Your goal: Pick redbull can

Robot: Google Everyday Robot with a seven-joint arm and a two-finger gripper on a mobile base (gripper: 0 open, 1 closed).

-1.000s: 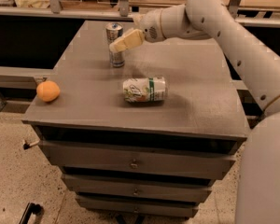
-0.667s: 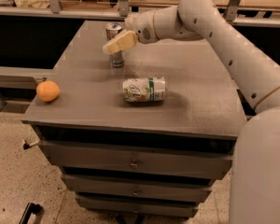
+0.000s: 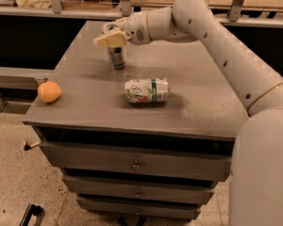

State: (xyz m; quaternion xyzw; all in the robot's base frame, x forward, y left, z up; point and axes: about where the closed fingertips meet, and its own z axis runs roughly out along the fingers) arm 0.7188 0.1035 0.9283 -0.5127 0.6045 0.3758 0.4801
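The redbull can (image 3: 117,57) stands tipped slightly left on the grey cabinet top (image 3: 198,93), at the back left of the middle. It is slim, silver and blue. My gripper (image 3: 112,32) is at the can's top, at the end of the white arm reaching in from the right. It is half open and closing. One cream finger (image 3: 108,40) crosses in front of the can's upper part and the other lies behind it. The can's top is partly hidden by the fingers.
A wider white-and-green can (image 3: 146,90) lies on its side in the middle of the top, in front of the redbull can. An orange (image 3: 49,92) sits near the left front corner. Drawers are below, and a shelf edge runs behind.
My gripper has moved left, and the front finger now crosses the redbull can's upper part. The redbull can has tipped slightly left; the other can and the orange have not moved.
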